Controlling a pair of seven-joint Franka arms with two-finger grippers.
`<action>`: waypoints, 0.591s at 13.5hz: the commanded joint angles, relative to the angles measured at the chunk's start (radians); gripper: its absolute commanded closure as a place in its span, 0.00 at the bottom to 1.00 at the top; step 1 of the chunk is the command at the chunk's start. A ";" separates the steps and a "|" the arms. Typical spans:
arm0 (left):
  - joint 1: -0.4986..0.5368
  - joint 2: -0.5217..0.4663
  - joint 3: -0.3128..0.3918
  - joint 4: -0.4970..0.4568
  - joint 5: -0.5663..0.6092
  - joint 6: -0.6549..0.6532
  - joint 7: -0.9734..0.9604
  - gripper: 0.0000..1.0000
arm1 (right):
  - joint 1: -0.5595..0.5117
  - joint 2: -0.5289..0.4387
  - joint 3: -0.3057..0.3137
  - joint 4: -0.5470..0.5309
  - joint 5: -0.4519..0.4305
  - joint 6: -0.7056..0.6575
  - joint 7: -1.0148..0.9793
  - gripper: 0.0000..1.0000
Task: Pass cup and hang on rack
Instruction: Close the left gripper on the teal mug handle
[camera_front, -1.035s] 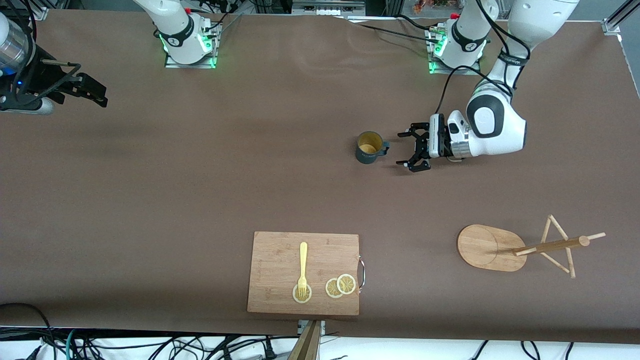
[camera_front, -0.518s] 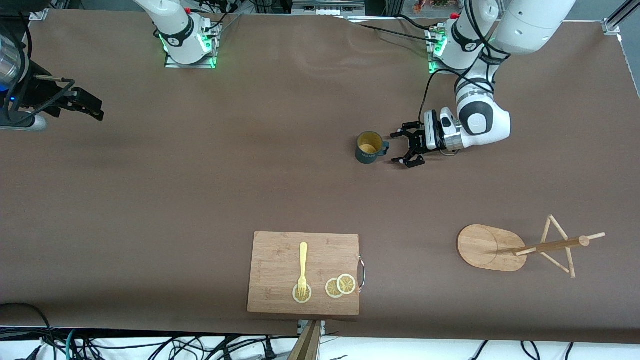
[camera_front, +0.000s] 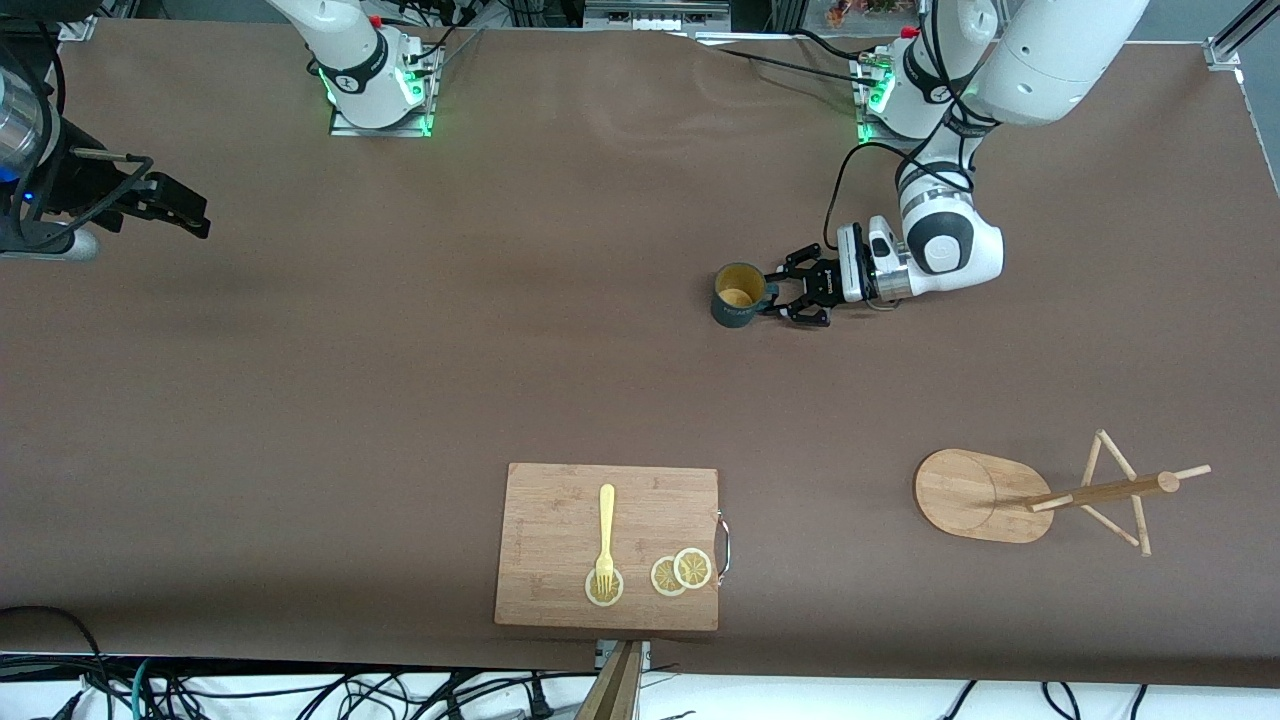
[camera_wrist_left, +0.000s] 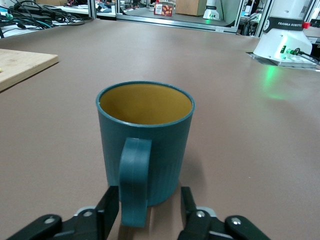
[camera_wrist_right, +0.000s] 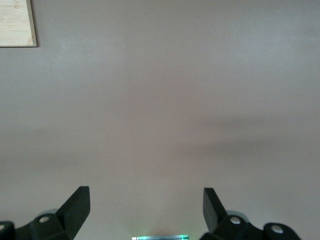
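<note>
The small dark teal mug with a yellow interior (camera_front: 738, 295) stands upright mid-tabletop (camera_front: 400, 380), its handle (camera_wrist_left: 134, 182) between the spread fingers of the left claw (camera_front: 789, 297). Closing off-centre could twist or tip it. The right claw (camera_front: 190, 205), fingers apart, waits over its arm's end; the light bamboo mug tree (camera_front: 1040, 495) stands well apart.

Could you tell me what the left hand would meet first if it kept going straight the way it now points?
The left hand is open and low at the table, pointing at the cup. Going straight on, it would first meet the cup's handle, which already sits between its fingers, then the cup's wall.
</note>
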 joint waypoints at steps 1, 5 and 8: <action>0.015 0.025 -0.002 0.009 -0.046 -0.048 0.129 0.90 | -0.020 0.014 0.014 0.030 0.017 -0.016 -0.016 0.00; 0.046 0.023 -0.002 0.011 -0.045 -0.062 0.113 1.00 | -0.020 0.014 0.014 0.030 0.017 -0.016 -0.016 0.00; 0.076 -0.009 0.001 0.031 -0.006 -0.076 -0.011 1.00 | -0.020 0.014 0.014 0.030 0.017 -0.015 -0.016 0.00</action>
